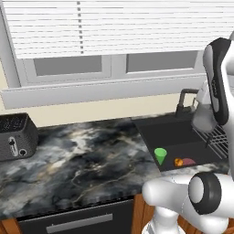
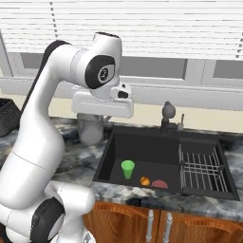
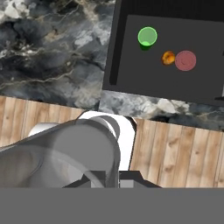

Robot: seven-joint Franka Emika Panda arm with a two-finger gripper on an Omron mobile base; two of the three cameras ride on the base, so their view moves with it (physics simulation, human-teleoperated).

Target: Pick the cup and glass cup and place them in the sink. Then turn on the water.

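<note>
Fingers (image 3: 103, 181): nearly closed, clamped on the glass cup (image 3: 61, 153); tips dark, partly masked by its grey wall in the hand view.
Glass cup, position: lifted off the desk (image 1: 82, 160), hanging under the hand just left of the sink (image 2: 107, 156) in the right base view; not yet over the basin.
Glass cup, appearance: translucent grey cylinder, no handle, thin wall, arm and floor visible through it.
Glass cup, handling (judged): light, rigid, smooth and likely slippery; brittle if dropped. Best held across the wall near the rim, kept upright, lowered rather than released from height.
Cup (image 2: 127, 169): bright green, opaque, tapered, wider at rim, no handle; upright on the sink floor, left part of basin.
Cup, handling (judged): light, stiff, easily tipped by a knock.
Sink: black rectangular basin; faucet (image 2: 167, 114) at rear with round knob head, no stream visible; wire rack (image 2: 201, 168) on right side.
Other contents: small orange item (image 2: 144, 181) and flat reddish disc (image 2: 160, 184) near front wall, just right of cup.
Task status (judged): one vessel placed, one in transit, water not yet on.
</note>
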